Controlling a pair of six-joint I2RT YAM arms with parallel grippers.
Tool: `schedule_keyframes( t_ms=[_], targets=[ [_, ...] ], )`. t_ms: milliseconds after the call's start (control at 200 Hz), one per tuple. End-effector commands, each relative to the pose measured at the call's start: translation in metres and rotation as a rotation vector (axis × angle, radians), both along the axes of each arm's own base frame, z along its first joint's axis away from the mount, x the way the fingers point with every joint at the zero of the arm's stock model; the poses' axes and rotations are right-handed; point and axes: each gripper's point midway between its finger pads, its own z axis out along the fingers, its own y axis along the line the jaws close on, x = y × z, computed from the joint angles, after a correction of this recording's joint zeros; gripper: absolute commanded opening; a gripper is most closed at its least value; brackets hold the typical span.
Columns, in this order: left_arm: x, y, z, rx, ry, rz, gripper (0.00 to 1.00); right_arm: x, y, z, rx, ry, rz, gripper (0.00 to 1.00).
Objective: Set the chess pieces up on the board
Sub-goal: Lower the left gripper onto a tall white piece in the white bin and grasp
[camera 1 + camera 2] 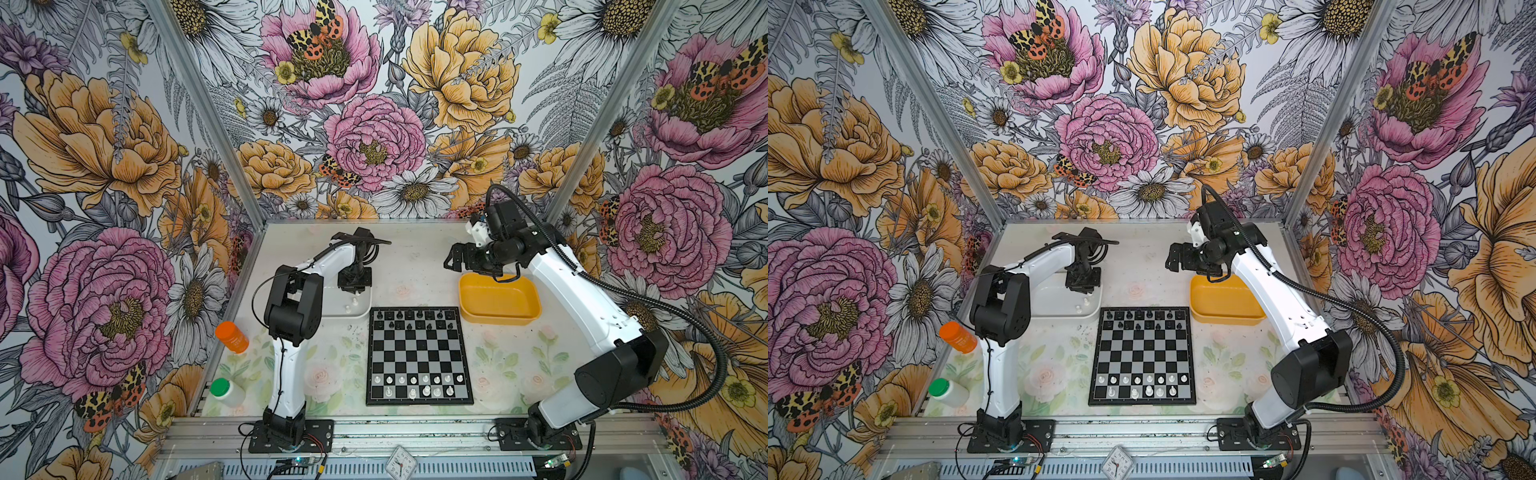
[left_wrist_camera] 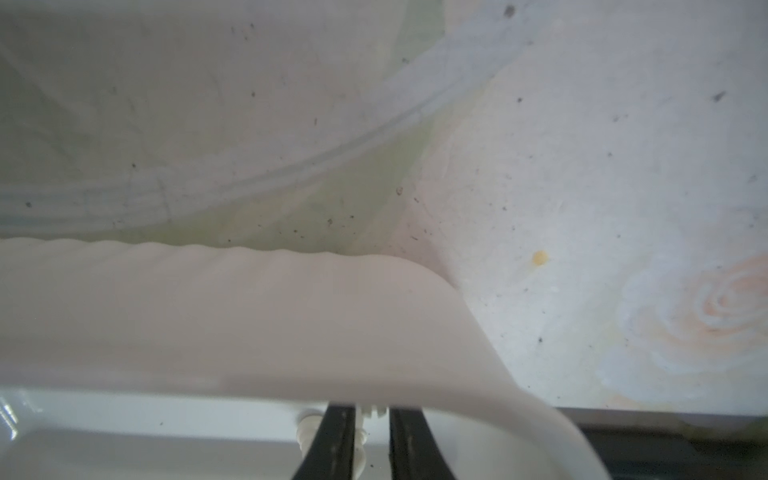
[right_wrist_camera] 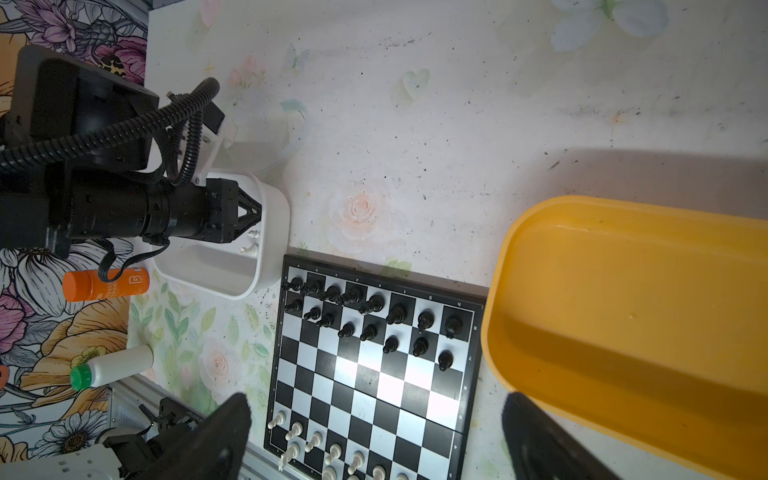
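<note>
The board (image 1: 419,357) (image 1: 1142,357) (image 3: 374,374) lies at the table's middle. Black chess pieces (image 1: 413,318) (image 3: 374,320) fill its two far rows; white chess pieces (image 1: 419,384) (image 3: 316,444) stand on the two near rows. My left gripper (image 1: 354,291) (image 1: 1084,289) (image 2: 370,419) reaches down into the white tray (image 1: 349,313) (image 2: 249,311) (image 3: 274,249), shut on a white chess piece (image 2: 371,411). Two more white pieces (image 1: 347,308) (image 1: 1077,308) lie loose in that tray. My right gripper (image 1: 451,259) (image 1: 1171,257) (image 3: 376,399) hangs open and empty above the table, by the far left corner of the yellow tray (image 1: 498,299).
The yellow tray (image 3: 623,311) right of the board looks empty. An orange bottle (image 1: 232,336) and a white bottle with a green cap (image 1: 226,390) lie near the left wall. A small clock (image 1: 400,463) sits on the front rail. Flowered walls close three sides.
</note>
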Motion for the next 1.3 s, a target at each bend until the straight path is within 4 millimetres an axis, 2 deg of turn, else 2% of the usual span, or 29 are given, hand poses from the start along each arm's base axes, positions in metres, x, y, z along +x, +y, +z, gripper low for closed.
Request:
schedule_keyframes(
  t_ms=[0, 650, 1001, 1241, 1291],
  targets=[
    [0.011, -0.004, 0.001, -0.025, -0.022, -0.017, 0.16, -0.001, -0.007, 0.011, 0.004, -0.036, -0.031, 0.97],
    [-0.002, 0.007, 0.039, -0.047, -0.088, 0.01, 0.12, 0.004, 0.005, 0.012, 0.02, -0.034, 0.003, 0.96],
    [-0.002, -0.001, 0.075, -0.11, -0.16, -0.003, 0.13, 0.004, 0.012, 0.012, 0.011, -0.033, 0.004, 0.96],
    [-0.01, -0.011, 0.102, -0.175, -0.2, -0.015, 0.12, 0.009, 0.016, 0.008, 0.008, -0.019, -0.003, 0.96],
    [-0.012, -0.011, 0.103, -0.179, -0.199, -0.017, 0.13, 0.01, 0.017, 0.01, 0.014, -0.019, -0.003, 0.96]
  ],
)
